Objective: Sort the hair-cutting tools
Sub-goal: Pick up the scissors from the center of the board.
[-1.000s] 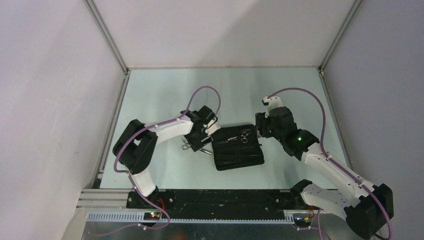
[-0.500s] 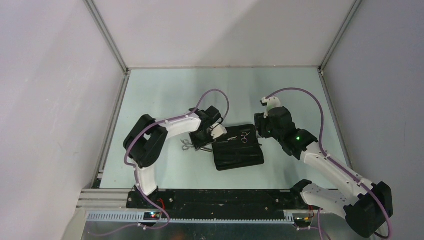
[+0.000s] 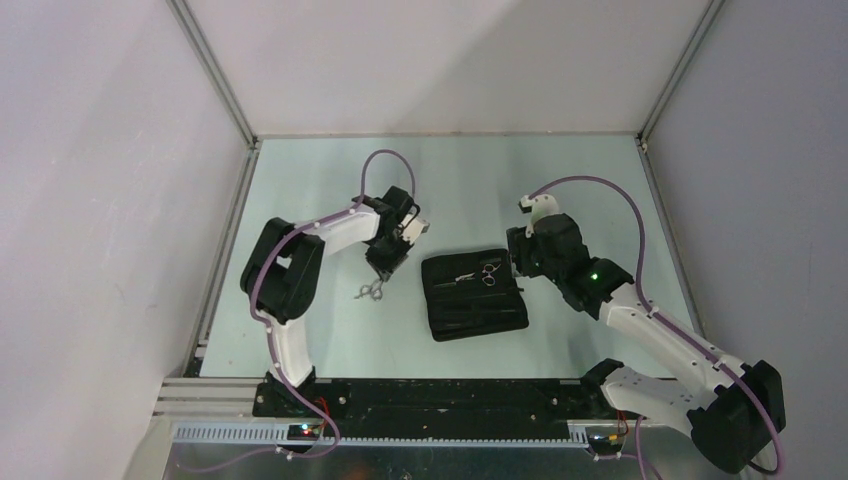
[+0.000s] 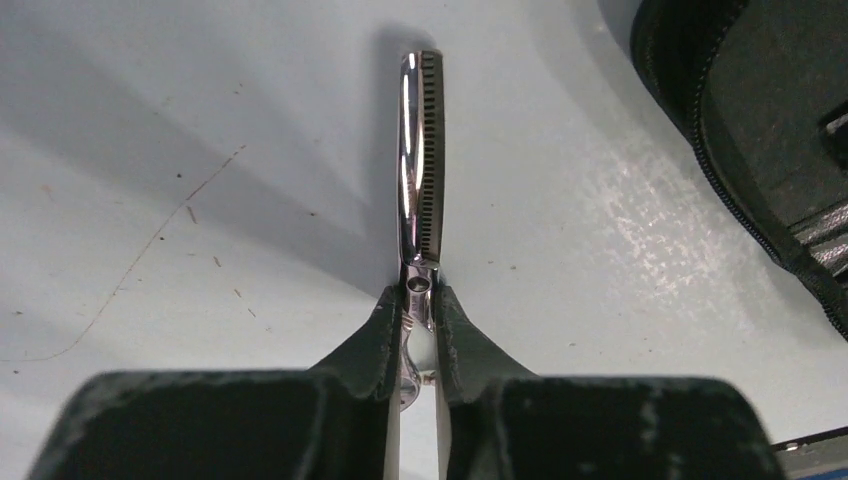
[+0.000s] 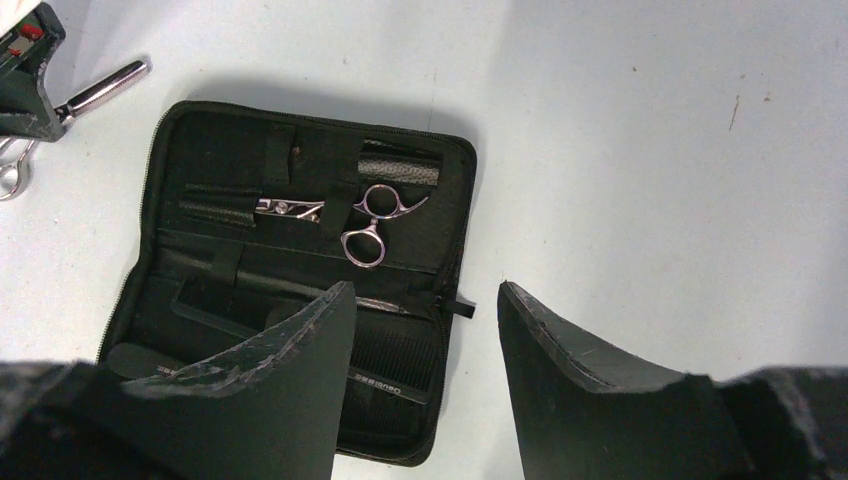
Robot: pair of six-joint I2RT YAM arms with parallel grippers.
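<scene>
Left gripper (image 4: 420, 295): is clamping its two fingers on the thinning scissors (image 4: 418, 150), right at the pivot screw, one pad pressing each side.
Thinning scissors: are pointing their blades straight away from the left wrist camera (the toothed edge is facing right), low over the table (image 3: 320, 190) and casting a shadow on it; whether they are resting on it or just clear of it, I cannot tell. In the top view the ring handles are showing on the near side of the gripper, left of the case and apart from it.
Zip case (image 5: 455, 200): is lying open and flat at the middle of the table, between the two arms.
Second scissors (image 5: 365, 225): are sitting tucked in the case's upper half, blades under a strap, ring handles pointing toward the zip side.
Black comb (image 5: 392, 352): is lying in the case's lower half, partly hidden behind a right finger.
Right gripper (image 5: 425, 295): is hovering over the case's right edge with its jaws standing apart, gripping nothing.
</scene>
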